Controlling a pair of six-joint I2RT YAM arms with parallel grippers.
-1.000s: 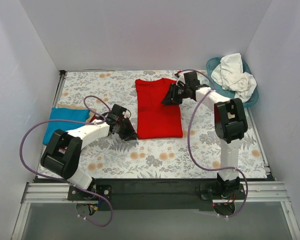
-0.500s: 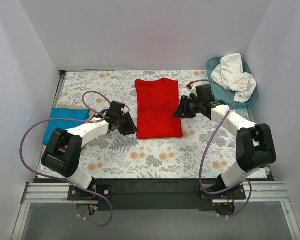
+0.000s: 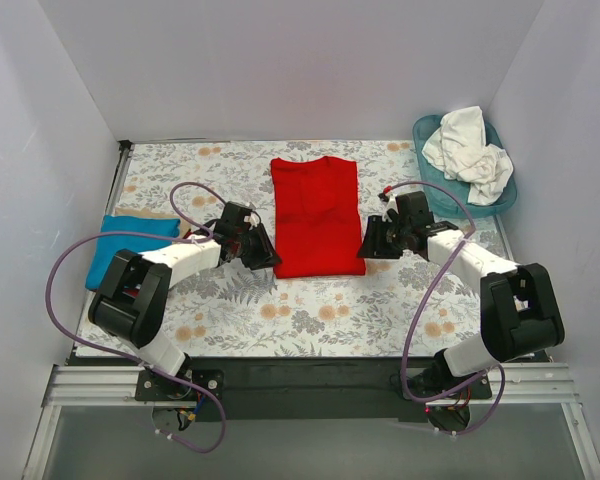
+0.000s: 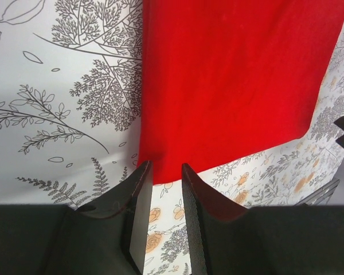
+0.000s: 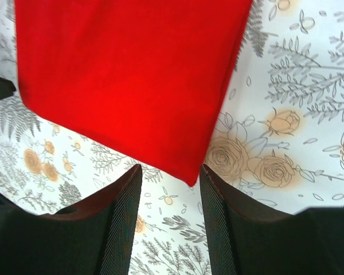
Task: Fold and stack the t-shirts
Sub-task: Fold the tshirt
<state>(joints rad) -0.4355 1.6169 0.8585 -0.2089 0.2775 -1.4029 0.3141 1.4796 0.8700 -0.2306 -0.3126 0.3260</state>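
top external: the red t-shirt point(image 3: 317, 215) lies flat in the middle of the bench point(image 3: 230, 312). my left end effector point(image 4: 163, 168) and right end effector point(image 5: 170, 170) stand open, one at each near corner. i should pinch both corners equally deep, then lift them evenly.

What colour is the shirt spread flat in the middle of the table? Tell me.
Plain bright red. The shirt shows best, and whole, in the top view.

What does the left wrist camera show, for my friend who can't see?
A red t-shirt lies flat on a flowery table cloth. One corner sits just at the gap between the left hand's two black fingers, which stand apart.
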